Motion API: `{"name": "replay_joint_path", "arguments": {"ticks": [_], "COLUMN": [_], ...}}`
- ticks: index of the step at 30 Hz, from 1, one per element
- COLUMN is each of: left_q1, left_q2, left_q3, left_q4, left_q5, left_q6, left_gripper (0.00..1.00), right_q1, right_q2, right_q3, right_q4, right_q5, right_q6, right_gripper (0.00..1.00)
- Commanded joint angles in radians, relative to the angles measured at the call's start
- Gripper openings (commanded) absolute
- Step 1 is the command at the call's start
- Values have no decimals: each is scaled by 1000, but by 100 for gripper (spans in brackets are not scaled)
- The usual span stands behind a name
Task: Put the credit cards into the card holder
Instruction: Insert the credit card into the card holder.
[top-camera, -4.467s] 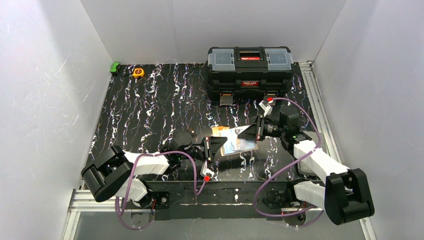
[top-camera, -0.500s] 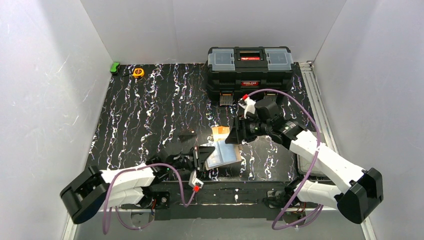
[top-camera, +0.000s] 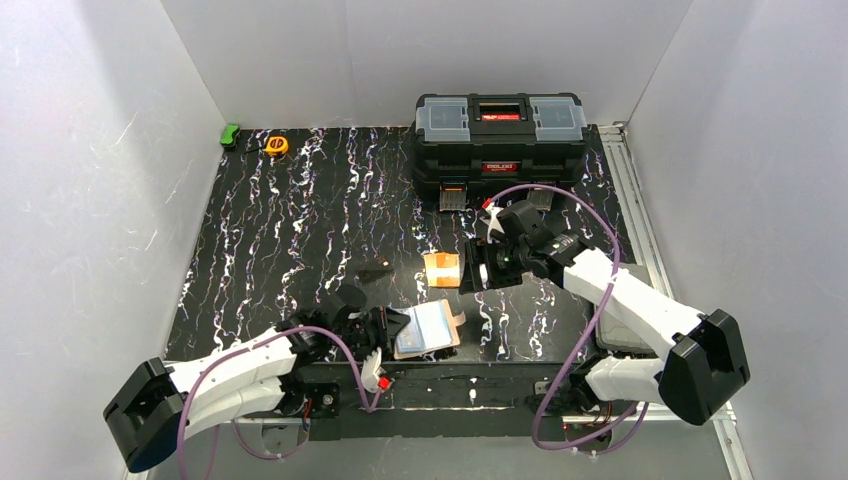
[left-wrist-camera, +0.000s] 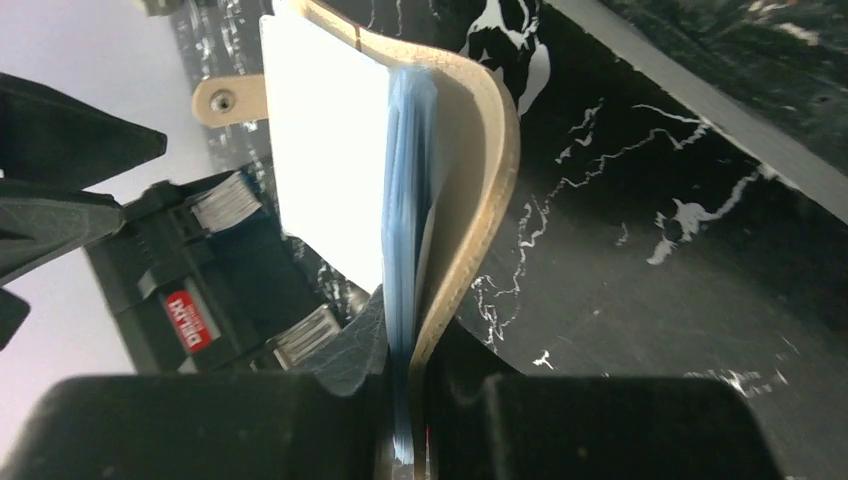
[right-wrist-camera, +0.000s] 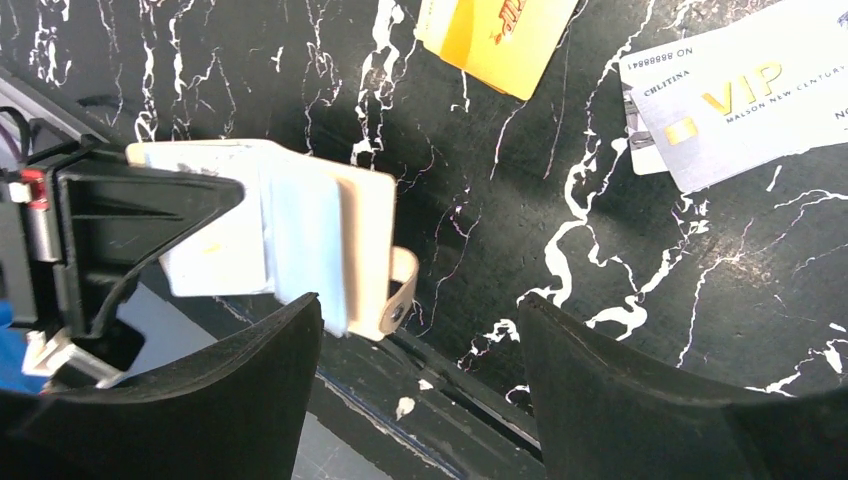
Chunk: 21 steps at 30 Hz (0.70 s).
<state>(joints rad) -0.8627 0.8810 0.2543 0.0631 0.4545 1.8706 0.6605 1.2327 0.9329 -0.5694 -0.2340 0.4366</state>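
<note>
My left gripper (top-camera: 396, 334) is shut on the cream card holder (top-camera: 430, 326) near the table's front edge. In the left wrist view its jaws (left-wrist-camera: 420, 365) pinch the pale blue inner leaves and cream cover of the card holder (left-wrist-camera: 470, 140), whose snap tab hangs loose. The orange credit card (top-camera: 441, 268) lies flat on the table behind it. My right gripper (top-camera: 473, 272) stands open just right of that card, holding nothing. Its wrist view shows the orange card (right-wrist-camera: 500, 35), a pale card with gold VIP lettering (right-wrist-camera: 735, 100), the held card holder (right-wrist-camera: 300, 225), and open fingers (right-wrist-camera: 418, 305).
A big black toolbox (top-camera: 500, 135) stands at the back right. A yellow tape measure (top-camera: 276, 145) and a green object (top-camera: 230, 134) lie in the back left corner. A small dark object (top-camera: 375, 272) lies left of the orange card. White walls enclose the table.
The left gripper has pulled the card holder back toward the front edge. The right gripper has opened wider and drawn away from the holder, beside the orange card.
</note>
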Motion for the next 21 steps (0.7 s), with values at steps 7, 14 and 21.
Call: {"name": "replay_joint_path", "arguments": {"ticks": [7,14,21], "left_q1": [-4,-4,-5], "left_q2": [-4,4,39], "left_q3": [141,129,132], "left_q4": [-399,-394,-391], "left_q5": [30,26,10], "left_q6": [-2,16,45], "left_gripper": [0,0,0], "right_q1": [0,70,117], "right_q2": [68,146,213], "right_q3": [-42,-33,6], "right_q4": [73,85,87], "right_q5": [-45,3,-39], "right_q6": [-7,-1,-25], "right_gripper": [77,75,63]}}
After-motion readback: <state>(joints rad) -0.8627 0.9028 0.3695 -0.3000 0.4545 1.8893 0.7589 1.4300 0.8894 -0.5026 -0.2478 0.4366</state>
